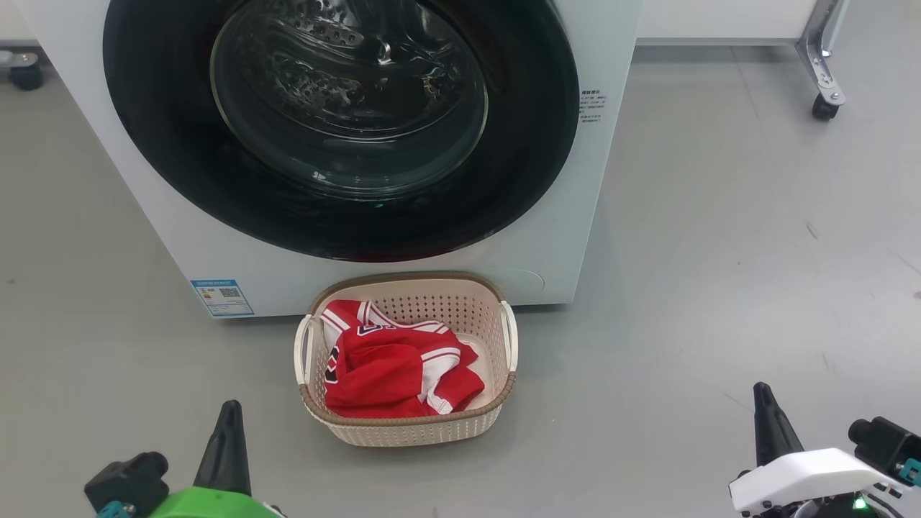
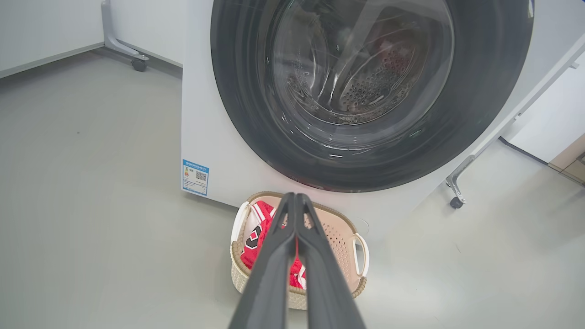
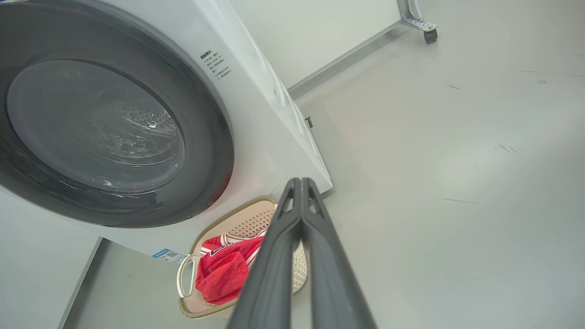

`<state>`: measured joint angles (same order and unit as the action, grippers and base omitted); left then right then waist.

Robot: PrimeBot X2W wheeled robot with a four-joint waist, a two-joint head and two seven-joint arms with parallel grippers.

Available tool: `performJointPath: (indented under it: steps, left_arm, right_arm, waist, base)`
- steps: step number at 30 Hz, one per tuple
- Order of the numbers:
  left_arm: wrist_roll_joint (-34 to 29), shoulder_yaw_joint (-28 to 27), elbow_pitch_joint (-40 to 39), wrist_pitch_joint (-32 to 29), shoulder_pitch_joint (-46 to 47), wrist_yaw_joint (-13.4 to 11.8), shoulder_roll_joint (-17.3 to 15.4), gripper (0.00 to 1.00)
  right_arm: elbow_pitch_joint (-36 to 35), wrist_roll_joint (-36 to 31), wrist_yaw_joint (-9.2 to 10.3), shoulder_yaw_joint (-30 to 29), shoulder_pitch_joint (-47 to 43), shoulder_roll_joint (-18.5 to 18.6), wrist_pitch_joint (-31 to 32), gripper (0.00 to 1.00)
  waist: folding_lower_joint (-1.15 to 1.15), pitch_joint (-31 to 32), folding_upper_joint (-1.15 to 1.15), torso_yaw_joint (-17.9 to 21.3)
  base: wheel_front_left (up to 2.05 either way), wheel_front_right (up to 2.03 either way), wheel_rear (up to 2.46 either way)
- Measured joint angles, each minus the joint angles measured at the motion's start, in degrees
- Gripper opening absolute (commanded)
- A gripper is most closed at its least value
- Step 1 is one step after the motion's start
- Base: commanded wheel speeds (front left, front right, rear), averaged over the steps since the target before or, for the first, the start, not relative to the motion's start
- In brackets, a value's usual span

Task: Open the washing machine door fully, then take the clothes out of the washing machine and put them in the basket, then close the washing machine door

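Note:
The white washing machine (image 1: pixel 547 237) stands ahead with its round black door (image 1: pixel 165 144) shut flat against the front; the steel drum shows through the glass bowl (image 2: pixel 361 68). On the floor just before it sits the cream basket (image 1: pixel 496 302), holding the red clothes (image 1: pixel 381 374), also visible as red clothes (image 3: pixel 224 274). My left gripper (image 1: pixel 230 409) is low at the left of the basket, fingers pressed together and empty. Off to the basket's right, my right gripper (image 1: pixel 763 392) is also shut with nothing in it.
A blue label sticker (image 1: pixel 222 297) marks the machine's lower left corner. A metal frame leg with a caster (image 1: pixel 824 108) stands at the far right, another caster (image 1: pixel 25 72) at the far left. Grey floor spreads to the right of the machine.

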<state>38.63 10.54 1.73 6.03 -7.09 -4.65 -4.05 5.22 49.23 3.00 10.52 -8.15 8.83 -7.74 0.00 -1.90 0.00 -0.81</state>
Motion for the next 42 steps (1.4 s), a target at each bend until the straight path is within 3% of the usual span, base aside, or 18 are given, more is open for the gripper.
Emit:
performJointPath:
  steps: [42]
  left_arm:
    - [34.7,-5.1,6.5,-4.2,4.8,6.0,-1.4,0.0]
  right_arm:
    - [5.3,27.1,-5.46,-8.1,6.1,-2.1,6.3,0.0]
  waist:
    - [0.0,1.0,0.0,0.5]
  base:
    - [0.0,0.0,0.0]
